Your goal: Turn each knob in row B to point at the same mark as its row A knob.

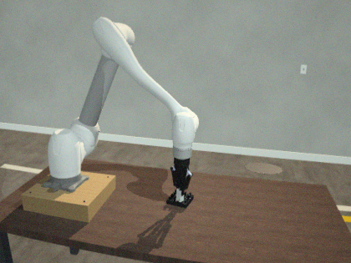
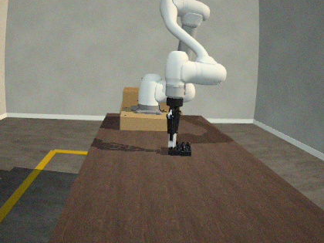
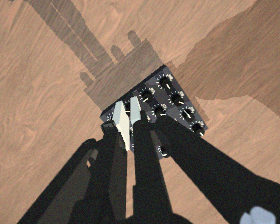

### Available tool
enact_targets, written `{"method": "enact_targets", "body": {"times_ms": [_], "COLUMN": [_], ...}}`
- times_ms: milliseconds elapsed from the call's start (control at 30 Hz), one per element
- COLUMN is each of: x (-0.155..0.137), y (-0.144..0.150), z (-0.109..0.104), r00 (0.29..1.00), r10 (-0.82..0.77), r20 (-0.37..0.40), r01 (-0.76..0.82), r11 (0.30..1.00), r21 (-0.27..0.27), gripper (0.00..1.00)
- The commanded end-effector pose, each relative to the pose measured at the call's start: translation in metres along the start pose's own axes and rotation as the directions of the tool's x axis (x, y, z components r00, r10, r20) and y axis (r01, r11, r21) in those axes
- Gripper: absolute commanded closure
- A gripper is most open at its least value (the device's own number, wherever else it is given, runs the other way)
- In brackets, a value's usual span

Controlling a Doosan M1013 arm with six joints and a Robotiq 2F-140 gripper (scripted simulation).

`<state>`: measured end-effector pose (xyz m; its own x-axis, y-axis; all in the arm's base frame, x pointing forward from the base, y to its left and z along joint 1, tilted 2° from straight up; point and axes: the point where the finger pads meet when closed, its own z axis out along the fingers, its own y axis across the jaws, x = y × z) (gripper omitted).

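The black knob box stands on the table, turned at an angle in the wrist view. Its small black knobs carry white lines inside rings of white marks. My gripper points down with its pale fingertips on both sides of one knob near the box's left corner in the wrist view, and looks shut on it. The knob's name cannot be read. Uncovered knobs show up and right of the fingers. The fingers hide much of the box's lower left part.
The brown table carries the box. The arm's base stands on a wooden block at the table's far end in the exterior view. Shadows of the arm and gripper fall beside the box.
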<state>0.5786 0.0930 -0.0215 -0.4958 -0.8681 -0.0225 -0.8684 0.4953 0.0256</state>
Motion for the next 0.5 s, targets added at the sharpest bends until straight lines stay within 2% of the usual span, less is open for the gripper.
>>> {"method": "enact_targets", "body": {"times_ms": [0,467], "x": [0.0000,0.0000], "y": [0.0000,0.0000], "z": [-0.0001,-0.0001], "r00": [1.000,1.000], "r10": [0.000,0.016], "r20": [0.000,0.000], "r01": [0.000,-0.016], "r11": [1.000,1.000], "r21": [0.000,0.000], "gripper": [0.95,0.95]}}
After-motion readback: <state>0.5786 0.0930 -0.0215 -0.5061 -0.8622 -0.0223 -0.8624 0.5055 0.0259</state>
